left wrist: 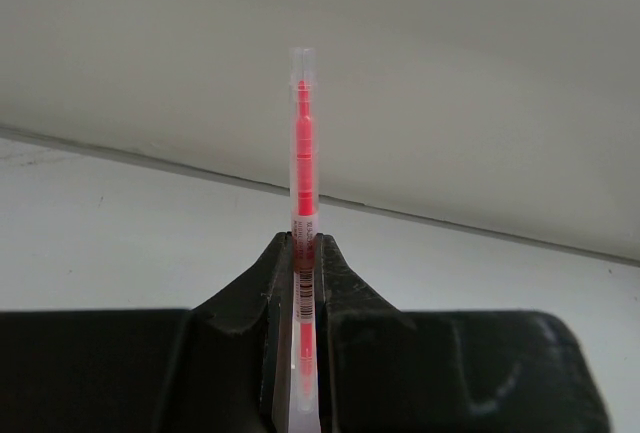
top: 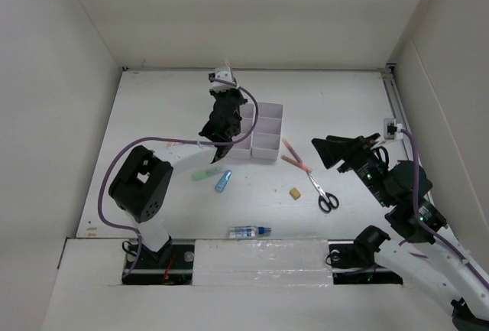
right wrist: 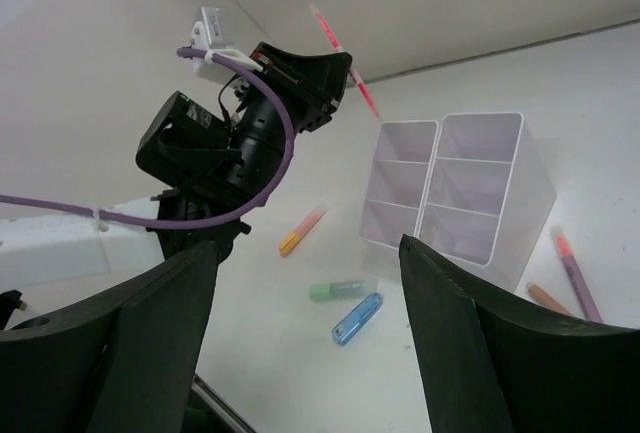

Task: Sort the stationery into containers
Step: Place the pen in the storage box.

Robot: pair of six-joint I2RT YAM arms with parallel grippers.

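My left gripper (top: 228, 86) is raised above the table beside the white organizer (top: 269, 104) and is shut on a thin pink pen (left wrist: 303, 153). The pen stands out past the fingertips (left wrist: 272, 253) and shows in the right wrist view (right wrist: 345, 53). My right gripper (top: 328, 151) is open and empty, just right of two pens (top: 294, 155) and above the black-handled scissors (top: 322, 192). A green marker (top: 205, 173) and a blue tube (top: 223, 181) lie near the organizer's front left. A tan eraser (top: 294, 193) and a clear blue-capped bottle (top: 248, 232) lie nearer the front.
The organizer's compartments (right wrist: 470, 193) look empty in the right wrist view. An orange-pink pen (right wrist: 303, 230) lies on the table left of the organizer. White walls close in the table at the back and both sides.
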